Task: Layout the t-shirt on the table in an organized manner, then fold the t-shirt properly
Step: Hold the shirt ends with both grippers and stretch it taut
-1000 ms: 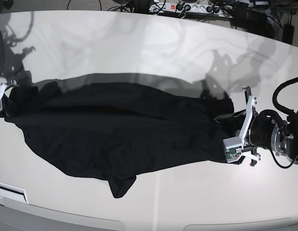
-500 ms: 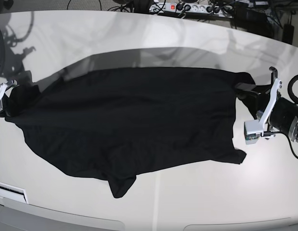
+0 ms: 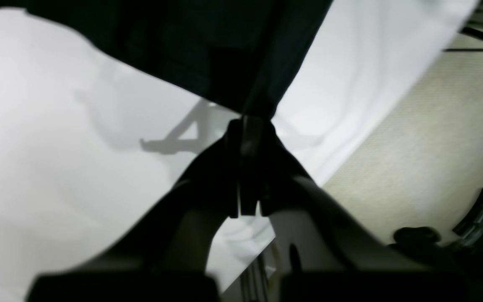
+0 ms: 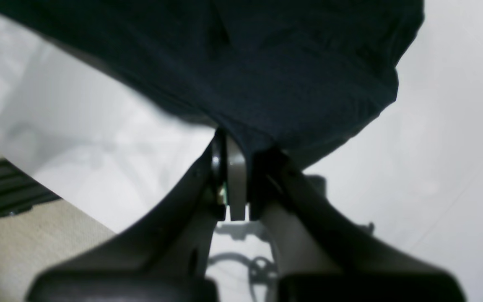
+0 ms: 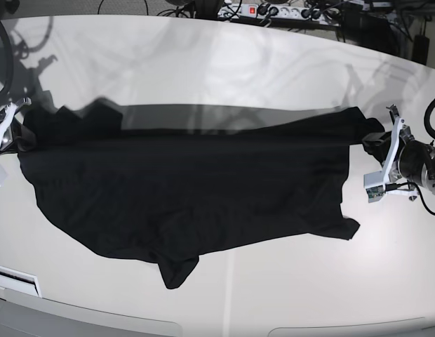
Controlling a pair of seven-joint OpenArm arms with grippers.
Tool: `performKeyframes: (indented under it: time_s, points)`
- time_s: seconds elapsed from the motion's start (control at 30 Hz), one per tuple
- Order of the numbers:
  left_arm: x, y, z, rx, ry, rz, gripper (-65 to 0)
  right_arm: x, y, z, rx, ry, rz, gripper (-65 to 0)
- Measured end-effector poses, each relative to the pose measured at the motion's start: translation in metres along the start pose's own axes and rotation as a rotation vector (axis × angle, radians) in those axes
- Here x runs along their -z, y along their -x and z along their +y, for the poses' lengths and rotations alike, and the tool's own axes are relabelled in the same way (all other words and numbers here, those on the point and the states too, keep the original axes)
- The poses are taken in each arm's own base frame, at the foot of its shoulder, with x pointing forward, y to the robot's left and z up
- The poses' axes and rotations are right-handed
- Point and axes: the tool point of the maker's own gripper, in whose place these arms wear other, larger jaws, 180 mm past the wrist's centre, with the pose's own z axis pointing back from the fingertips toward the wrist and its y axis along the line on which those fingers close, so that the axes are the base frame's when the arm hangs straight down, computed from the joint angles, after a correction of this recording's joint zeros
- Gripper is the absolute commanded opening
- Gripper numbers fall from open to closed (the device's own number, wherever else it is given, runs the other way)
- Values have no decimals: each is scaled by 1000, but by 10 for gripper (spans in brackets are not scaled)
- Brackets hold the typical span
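The black t-shirt (image 5: 189, 189) lies stretched sideways across the off-white table (image 5: 224, 70), its far edge lifted and blurred. My left gripper (image 5: 375, 140) is at the right end in the base view, shut on the shirt's corner; its wrist view shows the closed fingertips (image 3: 250, 126) pinching a fold of the t-shirt (image 3: 208, 46) above the table (image 3: 57, 176). My right gripper (image 5: 15, 133) is at the left end, shut on the other side of the cloth. Its wrist view shows it (image 4: 241, 144) clamped on the t-shirt (image 4: 266, 63). A sleeve hangs toward the front edge.
A power strip (image 5: 273, 12) and cables sit beyond the table's far edge. A white flat piece (image 5: 14, 281) lies at the front left corner. Beige carpet floor (image 3: 426, 138) shows past the table edge beside the left arm.
My left gripper has moved outward to the right and farther back with the shirt's corner, stretching the cloth out. The far edge has been pulled nearly straight between both grippers. The right gripper has shifted slightly back.
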Motion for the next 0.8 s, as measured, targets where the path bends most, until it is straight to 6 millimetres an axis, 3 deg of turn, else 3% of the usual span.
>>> performKeyframes:
  time_s: [0.27,0.4,0.47,0.57,0.7,0.8]
  points:
    - [24,4,19,-52,-39,-3,-650,20,4,22,14,-62,-2,-650]
    - [39,9,14,-49,12,20,-650,38,37,41,-39,-96,197,-650]
    - [41,25,11,-43,36,98,-650,41,46,50,-50,-122,249,-650]
    - [37,51,3,-67,81,218,-650,42,43,53,-65,-141,242,-650]
    - [29,49,-3,-120,128,148,-650,39,37,47,-109,-132,213,-650]
    - [35,32,-4,-124,122,48,-650,44,21,46,-123,-114,129,-650]
